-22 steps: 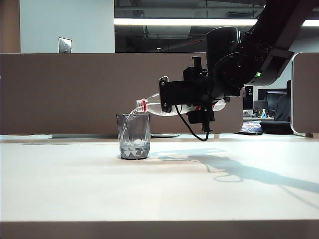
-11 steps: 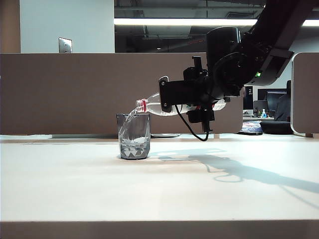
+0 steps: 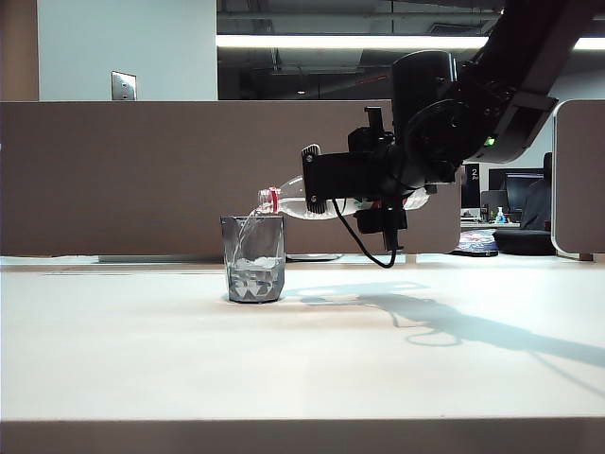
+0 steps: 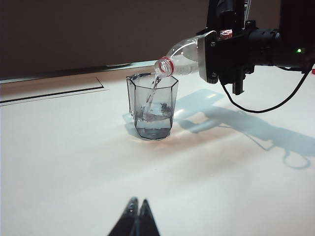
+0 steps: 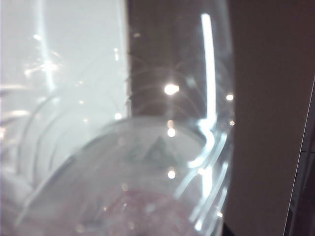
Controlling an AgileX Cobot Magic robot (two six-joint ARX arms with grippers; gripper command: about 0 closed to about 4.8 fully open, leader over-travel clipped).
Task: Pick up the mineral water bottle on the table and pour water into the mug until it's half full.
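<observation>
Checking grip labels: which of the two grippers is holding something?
The right gripper, clamped on the bottle tipped over the mug. The left gripper sits shut and empty, low over the table.

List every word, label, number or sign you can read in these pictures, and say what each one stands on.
None can be read.
Mineral water bottle: its label is hidden by the right gripper clamped on it in the exterior view, and only a blurred mountain-like shape shows in the right wrist view.
Mug: no markings.
Wall plate: blank.
Left gripper, jaws shut, low over the table: no lettering.
</observation>
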